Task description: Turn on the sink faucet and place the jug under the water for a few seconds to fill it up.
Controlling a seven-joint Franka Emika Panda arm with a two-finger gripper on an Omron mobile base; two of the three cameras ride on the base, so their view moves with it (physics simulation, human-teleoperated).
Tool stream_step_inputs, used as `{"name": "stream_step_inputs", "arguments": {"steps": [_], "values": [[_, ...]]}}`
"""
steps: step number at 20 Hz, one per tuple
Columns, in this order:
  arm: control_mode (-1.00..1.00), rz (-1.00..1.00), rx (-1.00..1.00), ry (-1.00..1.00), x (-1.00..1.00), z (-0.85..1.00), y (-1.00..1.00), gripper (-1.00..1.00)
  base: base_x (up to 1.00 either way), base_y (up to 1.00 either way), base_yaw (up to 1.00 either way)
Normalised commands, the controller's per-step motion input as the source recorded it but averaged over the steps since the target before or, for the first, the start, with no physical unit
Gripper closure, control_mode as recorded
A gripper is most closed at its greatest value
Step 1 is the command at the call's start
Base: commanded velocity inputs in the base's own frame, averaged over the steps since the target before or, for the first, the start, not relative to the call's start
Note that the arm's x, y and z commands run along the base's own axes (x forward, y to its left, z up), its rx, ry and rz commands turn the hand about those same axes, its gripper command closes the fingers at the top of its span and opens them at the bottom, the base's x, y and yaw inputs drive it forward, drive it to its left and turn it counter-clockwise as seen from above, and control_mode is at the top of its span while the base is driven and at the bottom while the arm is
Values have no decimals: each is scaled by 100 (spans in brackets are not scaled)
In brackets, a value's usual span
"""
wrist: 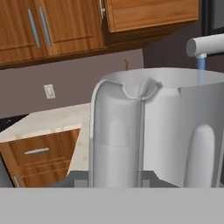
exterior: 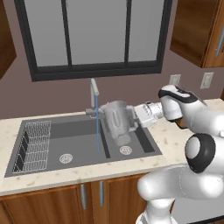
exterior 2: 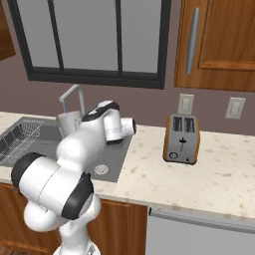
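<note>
Gripping the jug (exterior: 117,123), the hand (exterior: 136,117) reaches out level over the sink (exterior: 83,144), its narrow-set fingers closed on the jug's side handle. In the hand view the handle (wrist: 116,135) stands upright right in front of the hand, with the jug's open rim and pour lip just past it.

The jug hangs clear above the basin floor, over the round drain (exterior: 125,150) below the hand. It sits upright, its mouth facing up.

Just beyond the jug, on the side away from the hand, the water (exterior: 97,127) falls as a thin blue line from the sink faucet (exterior: 93,94). In the left base view the stream passes beside the jug's far wall, not into its mouth; there is only a slim gap between them. In the hand view the spout end (wrist: 205,45) and stream lie past the jug's far rim.

Farther out past the stream, the wire rack (exterior: 34,146) fills the far end of the sink, with open basin between. Behind the hand, along the table (exterior 2: 209,174), the toaster (exterior 2: 182,138) stands well apart, with bare stone around it.
</note>
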Motion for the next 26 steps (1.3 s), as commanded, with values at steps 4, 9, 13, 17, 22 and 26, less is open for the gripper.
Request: {"name": "stream_step_inputs", "arguments": {"steps": [4,9,13,17,22,26], "values": [[-100,13,0,0,33,0,10,100,0,0,0],[-100,12,0,0,25,-9,7,100,0,0,0],[-100,10,0,0,26,-10,7,100,0,0,0],[-100,8,0,0,28,-2,6,100,0,0,0],[-100,2,0,0,30,0,19,100,0,0,0],[-100,0,0,0,33,-3,28,100,0,0,0]]}}
